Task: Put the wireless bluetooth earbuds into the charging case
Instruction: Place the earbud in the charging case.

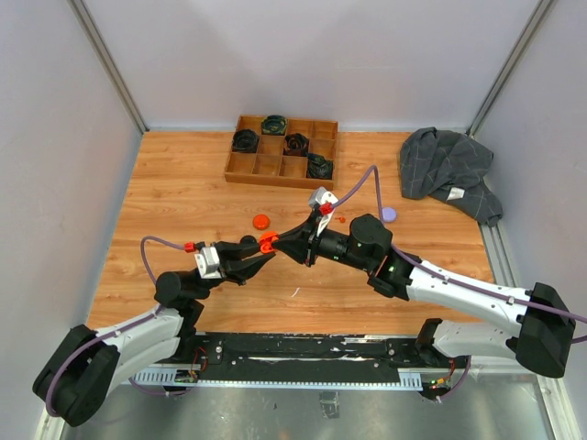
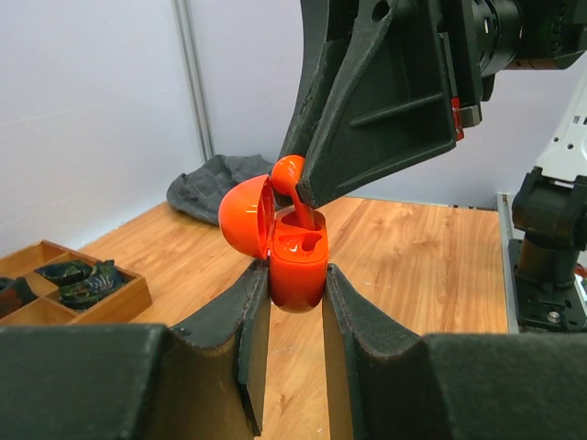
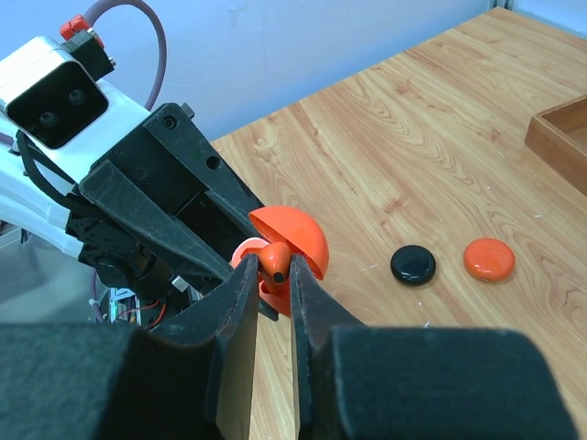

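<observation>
Left wrist view tells the story: the left gripper is clamped on the lower half of a glossy orange case, held upright off the table, with its domed lid swung back toward the left. Right above the case's mouth sits the orange earbud, pinched tight in the right gripper, whose jaws are closed on its round head. So the bud is directly over the case, touching or just about touching the rim. Its long axis runs near vertical, bulb up and stem down, and the stem looks to be dipping into one of the moulded wells. I can't tell if it's seated. The right arm has the job, and I'd say what's left is a short, straight push down along that stem. Smooth, hard, shiny plastic all round, so a slight tilt could skate the stem off the well's lip. Over on the wood table, an orange puck and a black puck lie flat, well apart from the action.
</observation>
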